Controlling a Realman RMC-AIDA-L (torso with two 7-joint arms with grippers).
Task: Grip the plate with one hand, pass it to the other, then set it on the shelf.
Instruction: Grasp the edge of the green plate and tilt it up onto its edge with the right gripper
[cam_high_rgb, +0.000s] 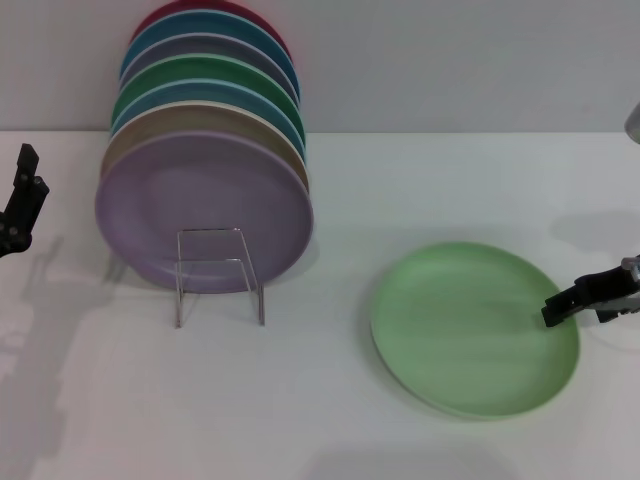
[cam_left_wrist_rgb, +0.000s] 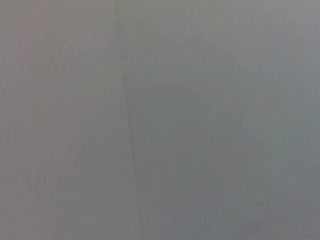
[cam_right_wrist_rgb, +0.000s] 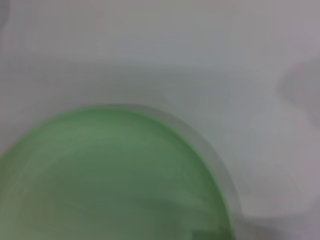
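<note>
The light green plate (cam_high_rgb: 474, 328) lies flat on the white table (cam_high_rgb: 330, 420), at about 4 o'clock from the rack (cam_high_rgb: 220, 275) of stacked plates (cam_high_rgb: 205, 205). The right gripper (cam_high_rgb: 553, 310) sits at the plate's 3 o'clock edge (open). The left gripper (cam_high_rgb: 20, 205) waits at far 9 o'clock; whether its claw is open or closed, I cannot tell.

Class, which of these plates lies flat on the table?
The light mint-green plate, lying alone beside the right claw. All the others stand on edge in the wire rack.
</note>
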